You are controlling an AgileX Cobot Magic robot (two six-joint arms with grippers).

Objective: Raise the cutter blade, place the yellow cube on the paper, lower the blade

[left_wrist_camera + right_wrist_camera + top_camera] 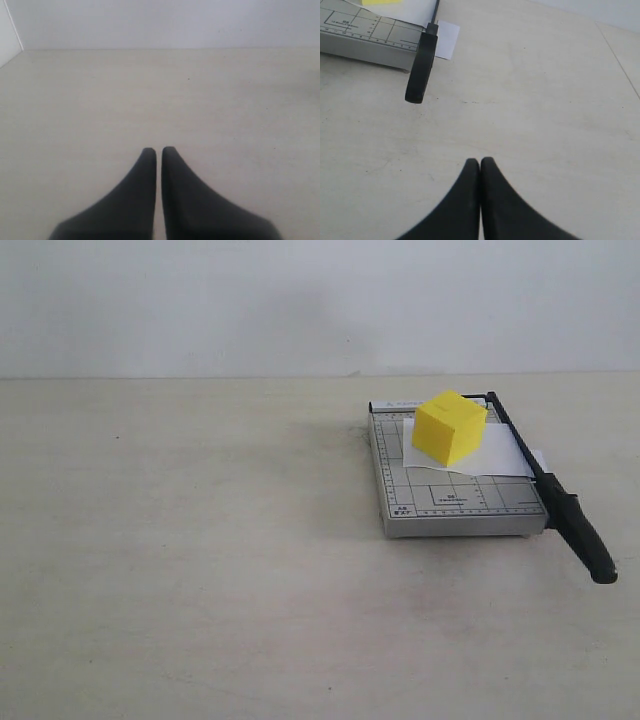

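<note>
The yellow cube [450, 426] rests on the white paper [500, 455], which lies across the grey gridded cutter base [455, 502]. The cutter blade [550, 490] lies lowered along the base's right edge, its thick black handle [585, 537] reaching past the front corner. In the right wrist view the handle [421, 67], the base [365, 35], a corner of the paper [447, 40] and a sliver of the cube [380, 2] show ahead of my right gripper [480, 162], which is shut and empty over bare table. My left gripper [158, 151] is shut and empty. Neither arm appears in the exterior view.
The beige tabletop [180, 540] stretches to the left of and in front of the cutter. A pale wall [300, 300] stands behind the table. The left wrist view holds only tabletop and wall.
</note>
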